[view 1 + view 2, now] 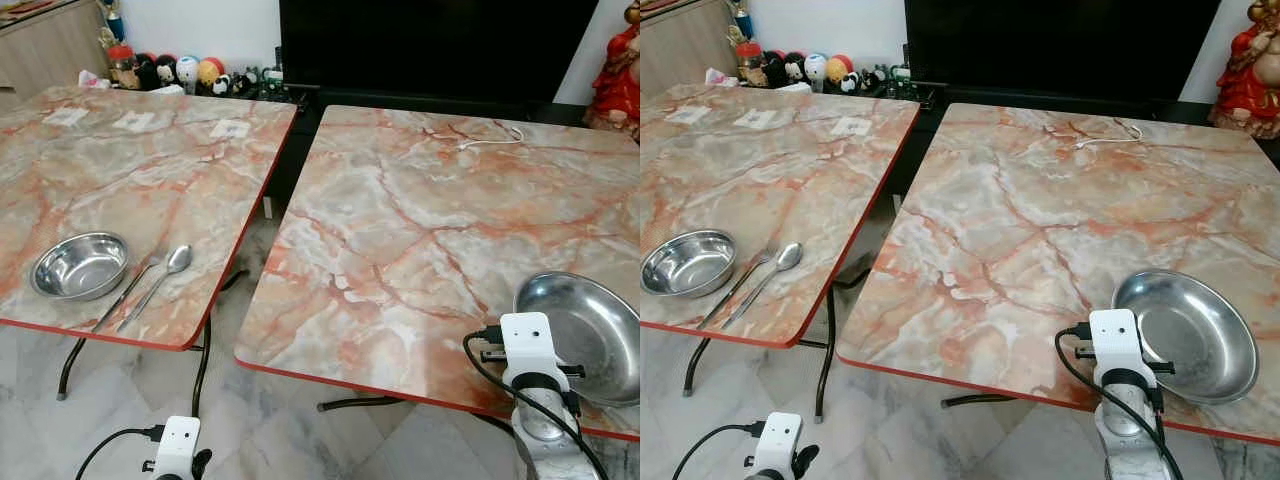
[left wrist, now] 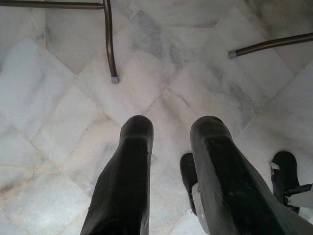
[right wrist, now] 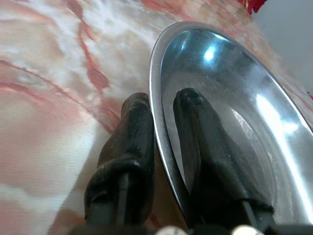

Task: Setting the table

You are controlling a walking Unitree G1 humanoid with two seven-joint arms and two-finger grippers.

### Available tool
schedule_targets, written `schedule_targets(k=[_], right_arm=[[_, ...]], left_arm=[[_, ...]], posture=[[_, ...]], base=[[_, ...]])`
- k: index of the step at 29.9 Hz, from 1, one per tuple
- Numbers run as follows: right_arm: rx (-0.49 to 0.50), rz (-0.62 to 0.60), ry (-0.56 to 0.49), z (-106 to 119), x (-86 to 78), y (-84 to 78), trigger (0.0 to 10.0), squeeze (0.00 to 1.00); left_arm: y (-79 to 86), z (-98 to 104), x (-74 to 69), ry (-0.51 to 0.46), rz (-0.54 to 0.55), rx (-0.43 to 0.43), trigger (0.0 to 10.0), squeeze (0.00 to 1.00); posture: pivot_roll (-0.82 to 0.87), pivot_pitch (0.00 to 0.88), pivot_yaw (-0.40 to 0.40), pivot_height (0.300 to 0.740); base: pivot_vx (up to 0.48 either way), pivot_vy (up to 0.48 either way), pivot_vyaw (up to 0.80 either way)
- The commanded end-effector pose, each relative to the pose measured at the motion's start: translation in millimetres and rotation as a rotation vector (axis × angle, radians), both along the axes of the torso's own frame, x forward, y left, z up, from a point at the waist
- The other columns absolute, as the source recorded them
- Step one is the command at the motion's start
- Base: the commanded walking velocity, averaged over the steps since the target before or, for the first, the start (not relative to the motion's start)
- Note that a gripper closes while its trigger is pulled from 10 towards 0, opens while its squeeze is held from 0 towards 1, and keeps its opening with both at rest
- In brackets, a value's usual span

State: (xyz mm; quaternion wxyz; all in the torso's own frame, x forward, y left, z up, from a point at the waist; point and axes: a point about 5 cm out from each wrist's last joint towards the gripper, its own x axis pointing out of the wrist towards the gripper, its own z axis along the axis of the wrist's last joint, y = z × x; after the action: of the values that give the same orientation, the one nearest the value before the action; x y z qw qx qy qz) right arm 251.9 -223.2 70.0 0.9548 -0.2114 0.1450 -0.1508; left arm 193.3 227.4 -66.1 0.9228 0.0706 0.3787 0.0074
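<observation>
Plate (image 1: 585,335), lower right desk (image 1: 420,230) edge.
Right pincer (image 3: 164,137) clamps its rim; risk: thin grip slips, plate drops. Left pincer (image 2: 171,161) parted, empty.

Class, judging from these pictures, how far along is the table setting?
Done: the left table has a bowl, fork and spoon. In hand: the right claw grips a steel dish by its rim on the right table. Left: releasing it and adding cutlery.

My plate (image 1: 585,335), shiny steel, sits at the right table's near edge; bowl (image 1: 80,265), fork (image 1: 128,290) and spoon (image 1: 160,280) lie together on the left table.
</observation>
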Motion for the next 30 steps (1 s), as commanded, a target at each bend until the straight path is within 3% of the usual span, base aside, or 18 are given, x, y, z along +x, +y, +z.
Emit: schedule_targets(k=[1,3,4,5,6,20,22,26,30], right_arm=[[0.010,0.027,-0.014,1.4,1.8,4.0,10.0,0.00],[0.014,0.027,-0.008,0.2,1.0,4.7,10.0,0.00],[0.013,0.028,-0.005,-0.5,0.7,5.2,10.0,0.12],[0.014,0.028,-0.006,-0.9,0.5,5.6,10.0,0.55],[0.008,0.026,-0.003,-1.2,0.0,5.5,10.0,0.58],[0.003,-0.021,0.010,-3.4,-2.1,0.4,10.0,0.58],[0.008,-0.031,0.008,-3.9,-2.3,-0.9,10.0,0.55],[0.043,-0.055,-0.002,-5.1,-3.6,-2.1,10.0,0.57],[0.076,-0.065,-0.009,-5.7,-4.1,-2.1,10.0,0.53]], left_arm=[[-0.2,-2.9,-4.4,0.021,0.010,-0.001,10.0,0.00],[-0.2,-3.0,-4.8,0.022,0.010,-0.002,10.0,0.00],[-0.2,-3.1,-5.0,0.023,0.010,-0.002,10.0,0.00],[-0.3,-3.3,-5.2,0.024,0.010,-0.003,10.0,0.00],[-0.3,-3.4,-5.4,0.025,0.010,-0.003,10.0,0.00],[0.3,-3.2,-5.1,0.026,0.012,-0.001,10.0,0.00],[0.4,-3.3,-5.3,0.028,0.011,-0.001,10.0,0.00],[0.5,-3.3,-5.5,0.027,0.010,-0.001,10.0,0.00],[1.1,-3.2,-5.4,0.028,0.009,0.003,10.0,0.00]], posture=[[0.03,0.007,-0.046,0.740],[0.03,0.007,-0.046,0.740],[0.03,0.007,-0.046,0.740],[0.03,0.007,-0.046,0.740],[0.03,0.014,-0.045,0.740],[0.03,0.023,-0.043,0.740],[0.03,0.021,-0.043,0.740],[0.04,0.020,-0.043,0.740],[0.04,0.015,-0.042,0.740]], base=[[0.000,0.000,0.00],[0.000,0.000,0.00],[0.000,0.000,0.00],[0.000,0.000,0.00],[0.000,0.000,0.00],[0.000,0.000,0.00],[0.000,0.000,0.00],[0.000,0.000,0.00],[0.000,0.000,0.00]])
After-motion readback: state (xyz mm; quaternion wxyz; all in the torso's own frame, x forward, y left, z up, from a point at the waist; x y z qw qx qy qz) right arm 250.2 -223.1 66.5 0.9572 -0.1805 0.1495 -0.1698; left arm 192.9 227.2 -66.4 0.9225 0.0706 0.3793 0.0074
